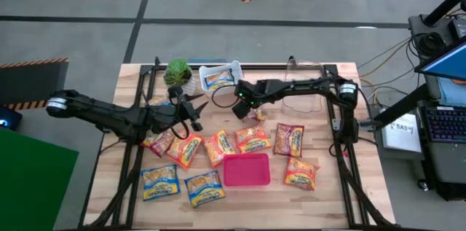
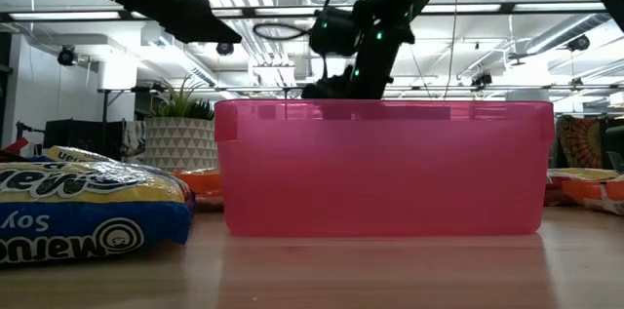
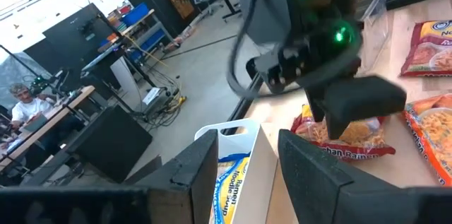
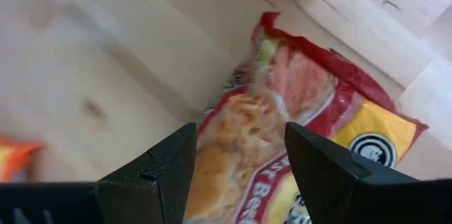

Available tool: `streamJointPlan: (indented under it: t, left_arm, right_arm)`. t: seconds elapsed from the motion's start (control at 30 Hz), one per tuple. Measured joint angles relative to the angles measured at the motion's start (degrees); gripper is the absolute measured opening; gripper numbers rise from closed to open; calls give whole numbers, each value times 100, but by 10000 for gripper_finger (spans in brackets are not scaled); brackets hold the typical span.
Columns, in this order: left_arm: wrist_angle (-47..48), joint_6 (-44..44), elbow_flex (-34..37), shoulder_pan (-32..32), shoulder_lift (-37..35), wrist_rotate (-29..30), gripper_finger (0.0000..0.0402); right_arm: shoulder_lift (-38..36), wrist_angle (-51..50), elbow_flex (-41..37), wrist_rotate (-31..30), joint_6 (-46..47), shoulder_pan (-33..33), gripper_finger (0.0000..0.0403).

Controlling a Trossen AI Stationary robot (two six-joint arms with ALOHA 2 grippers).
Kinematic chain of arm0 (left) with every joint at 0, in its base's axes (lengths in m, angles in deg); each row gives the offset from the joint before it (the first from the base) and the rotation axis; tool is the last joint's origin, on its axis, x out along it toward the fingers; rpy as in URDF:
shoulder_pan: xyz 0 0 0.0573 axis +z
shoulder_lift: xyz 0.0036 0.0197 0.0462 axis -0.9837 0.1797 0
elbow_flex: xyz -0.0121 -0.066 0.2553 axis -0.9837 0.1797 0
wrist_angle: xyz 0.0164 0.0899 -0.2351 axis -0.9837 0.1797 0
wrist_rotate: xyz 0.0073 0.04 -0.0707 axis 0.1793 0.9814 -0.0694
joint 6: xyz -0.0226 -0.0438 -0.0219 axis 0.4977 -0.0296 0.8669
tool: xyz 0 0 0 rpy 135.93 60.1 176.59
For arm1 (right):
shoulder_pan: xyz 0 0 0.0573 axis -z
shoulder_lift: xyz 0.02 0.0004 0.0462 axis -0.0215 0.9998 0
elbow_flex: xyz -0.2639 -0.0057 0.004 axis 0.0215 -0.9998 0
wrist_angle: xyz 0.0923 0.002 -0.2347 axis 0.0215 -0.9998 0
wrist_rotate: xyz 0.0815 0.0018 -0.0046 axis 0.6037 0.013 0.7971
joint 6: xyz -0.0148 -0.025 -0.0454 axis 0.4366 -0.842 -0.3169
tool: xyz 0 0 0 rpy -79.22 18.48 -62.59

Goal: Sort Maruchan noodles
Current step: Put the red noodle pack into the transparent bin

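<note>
- The left end effector (image 1: 195, 108) hangs above the wooden desk (image 1: 320, 194) near its middle, left of the white plastic bin (image 1: 218, 76); its two dark fingers (image 3: 318, 174) stand parted with nothing between them.
- The right end effector (image 1: 246, 107) is just right of it, over a dark red crinkly noodle packet (image 4: 282, 132) lying flat on the desk; in the right wrist view its fingers are spread to either side of the packet, apart from it, holding nothing.
- A blue-and-yellow noodle packet (image 1: 218, 80) lies inside the white bin at the far edge.
- The pink rectangular plastic bin (image 1: 246, 170) sits at the near middle of the desk.
- Orange-yellow and dark red packets (image 1: 218, 147) lie in a loose row behind and beside the pink bin; two blue-and-yellow packets (image 1: 159, 182) lie to its left near the front.
- A small green potted plant (image 1: 177, 74) stands left of the white bin.
</note>
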Motion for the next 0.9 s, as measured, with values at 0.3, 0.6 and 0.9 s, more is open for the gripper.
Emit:
streamJointPlan:
  t: [0.3, 0.6, 0.9]
  left_arm:
    - [-17, 0, 0, 0, 0, -1, 132]
    - [-29, 0, -7, 0, 0, 0, 131]
    - [-31, -1, -9, 0, 0, 0, 131]
  right_arm:
    - [413, 332, 2, -170, -48, 0, 204]
    - [489, 368, 9, -167, -109, -5, 100]
    - [264, 330, -7, -140, -326, -91, 14]
